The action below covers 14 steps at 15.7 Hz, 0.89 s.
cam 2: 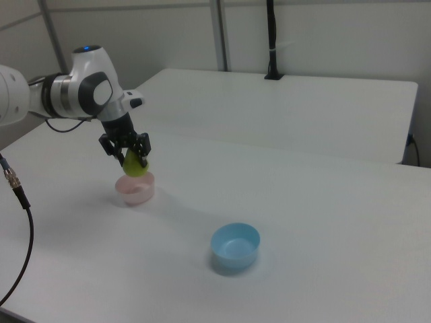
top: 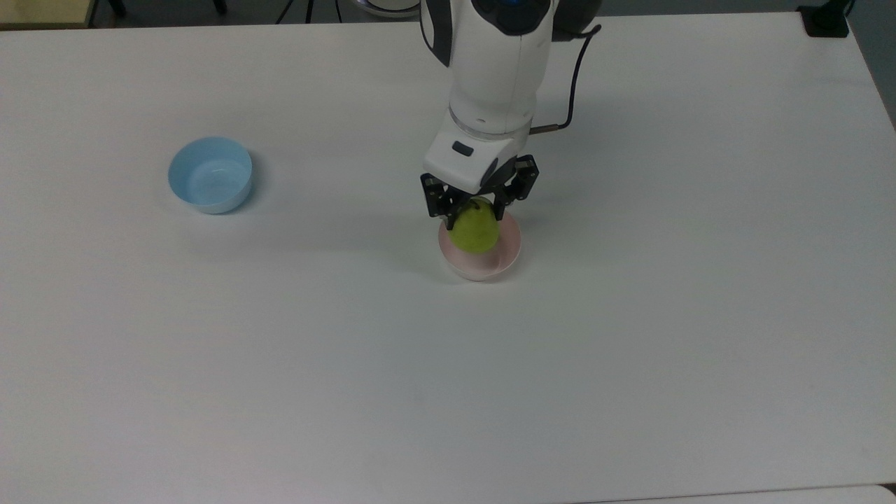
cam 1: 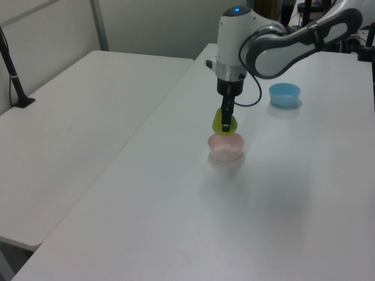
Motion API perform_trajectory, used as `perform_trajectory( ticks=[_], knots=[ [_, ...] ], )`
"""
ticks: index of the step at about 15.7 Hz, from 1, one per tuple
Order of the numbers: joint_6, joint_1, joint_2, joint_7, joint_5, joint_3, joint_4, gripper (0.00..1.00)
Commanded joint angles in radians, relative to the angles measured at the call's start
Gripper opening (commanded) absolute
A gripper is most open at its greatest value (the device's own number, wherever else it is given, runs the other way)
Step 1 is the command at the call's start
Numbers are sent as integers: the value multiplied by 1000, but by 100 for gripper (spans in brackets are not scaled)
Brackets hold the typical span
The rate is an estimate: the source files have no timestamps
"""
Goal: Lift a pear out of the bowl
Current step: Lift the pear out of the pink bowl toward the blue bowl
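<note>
I see no writing or label that I can read anywhere on my casing or on the things below me. My claw (top: pixel 474 210) is clamped on the pear (top: pixel 474 230), its two black fingers pressing the narrow top from either side. The pear is smooth, yellow-green and rounded, and it hangs just above the bowl (top: pixel 505 257), clear of the rim in the left view (cam 1: pixel 225 122) and the right view (cam 2: pixel 135 165). The bowl is small, round, pale pink inside and whitish outside, plastic by its look, standing upright on the worktop (top: pixel 630 336). The worktop is a broad matte white surface. A thin black cable (top: pixel 575 77) loops from my wrist beside the glossy white arm housing. Well apart, toward the top view's left, stands a light blue bowl (top: pixel 210 175) of like size, also upright. Farther off in the right view a second white table (cam 2: pixel 303 108) meets pale wall panels, with a black pole (cam 2: pixel 271 40) rising from it.
</note>
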Motion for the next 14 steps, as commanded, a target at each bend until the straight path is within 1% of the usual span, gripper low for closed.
perform_trajectory(
  ticks=[1,3,6,9,14],
  knots=[
    [-40,-46,-15,10,-11,-10,24,41],
    [-29,-87,-10,1,-14,-10,32,41],
    [-15,-144,7,-53,-14,-10,36,41],
    [49,-194,33,-77,-16,-10,36,41],
    [129,-233,97,-85,-46,-10,32,41]
  ],
)
